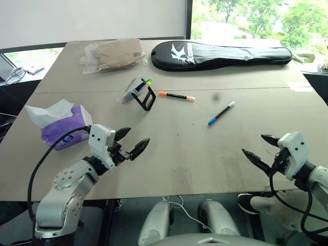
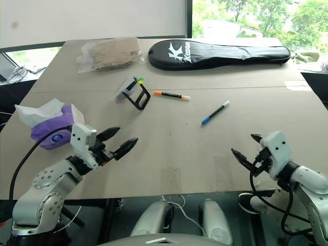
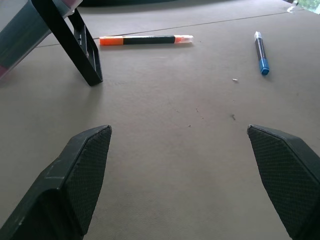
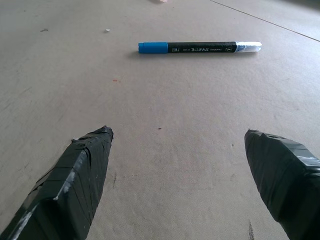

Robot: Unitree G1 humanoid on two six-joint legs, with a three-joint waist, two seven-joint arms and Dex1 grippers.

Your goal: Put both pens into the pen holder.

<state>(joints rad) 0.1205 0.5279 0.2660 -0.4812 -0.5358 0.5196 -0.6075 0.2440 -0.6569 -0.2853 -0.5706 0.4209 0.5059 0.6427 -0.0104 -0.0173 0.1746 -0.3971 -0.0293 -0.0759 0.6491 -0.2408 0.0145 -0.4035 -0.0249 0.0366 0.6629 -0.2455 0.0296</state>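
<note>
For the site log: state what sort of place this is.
Probably an office or meeting room: a large table beside a window onto trees, with a tissue pack, pens and a racket bag on it.

The robot's left arm [image 1: 66,187] is built of rounded silver-grey metal segments, with a ring of small dark screws around a round joint cap. A thick black cable loops from the arm up to a white boxy wrist housing. The left gripper [image 1: 131,142] has two black, pointed fingers [image 3: 82,175] with a fine cross-hatched surface. The right gripper [image 1: 261,149] sits on a matching white housing with thin black cables, and its fingers [image 4: 82,175] are wrapped in black tape.
</note>
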